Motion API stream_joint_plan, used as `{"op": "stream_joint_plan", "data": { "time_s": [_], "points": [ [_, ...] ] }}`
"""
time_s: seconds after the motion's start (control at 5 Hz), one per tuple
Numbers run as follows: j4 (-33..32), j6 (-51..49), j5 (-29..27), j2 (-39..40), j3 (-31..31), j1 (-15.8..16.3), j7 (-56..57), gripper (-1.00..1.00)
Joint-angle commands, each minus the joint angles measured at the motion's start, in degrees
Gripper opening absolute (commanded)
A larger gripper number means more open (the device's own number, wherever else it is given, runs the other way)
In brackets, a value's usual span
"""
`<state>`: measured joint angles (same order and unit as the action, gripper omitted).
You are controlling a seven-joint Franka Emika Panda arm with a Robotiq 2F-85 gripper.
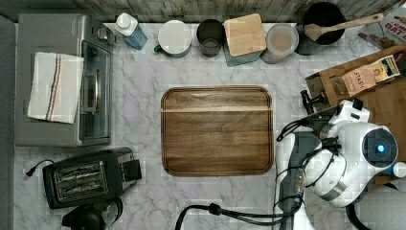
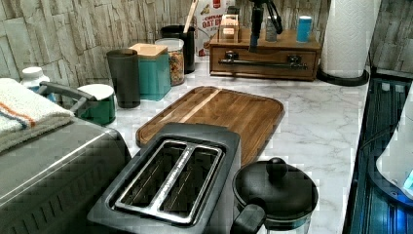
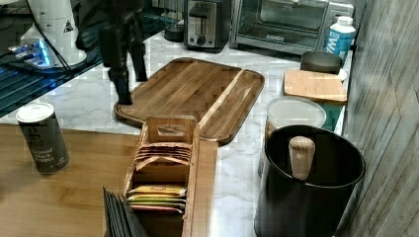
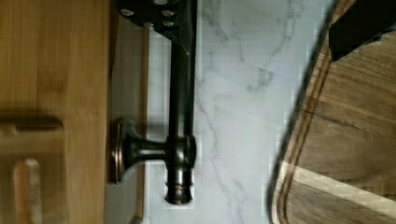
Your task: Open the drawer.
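Starting at the top view's left, well away from the jaws: oven (image 1: 62, 79) with a towel (image 1: 53, 86) on it, toaster (image 1: 88, 176) with empty slots. The board (image 1: 217, 130) lies bare mid-counter (image 1: 139, 72), just beside the jaws. Along the wall stand a bottle (image 1: 130, 30), a mug (image 1: 174, 37), a dark cup (image 1: 210, 37), a teal tin (image 1: 244, 38), a jar (image 1: 281, 43), and a black pot (image 1: 324, 21) holding a wooden spoon (image 1: 342, 26).

Now the jaws (image 1: 311, 103): they hover right at the drawer (image 2: 264, 62), just above its bar handle (image 4: 181, 107). In the wrist view one finger (image 4: 161, 16) shows over the bar; the jaws are wide open. The drawer looks shut or barely started, flush in the left view. That placement makes sense, I'd say: the bar is the pull point. Beyond the jaws, the cabinet top (image 3: 59, 197) carries a tea box (image 3: 160, 168) of sachets and a can (image 3: 42, 137).
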<state>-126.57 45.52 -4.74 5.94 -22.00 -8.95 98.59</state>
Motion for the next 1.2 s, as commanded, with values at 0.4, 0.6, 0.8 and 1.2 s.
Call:
{"op": "stream_joint_plan", "data": {
  "time_s": [0.4,0.6,0.8,1.2],
  "points": [
    [0.9,11.0,-13.0,6.6,1.2,-1.4,13.9,1.0],
    [2.0,9.6,-11.1,8.5,0.6,-1.5,11.9,1.0],
    [0.2,16.2,-17.4,10.3,2.5,-3.7,18.4,1.0],
    [0.9,12.7,-15.1,11.2,1.4,-2.3,14.7,1.0]
  ]
}}
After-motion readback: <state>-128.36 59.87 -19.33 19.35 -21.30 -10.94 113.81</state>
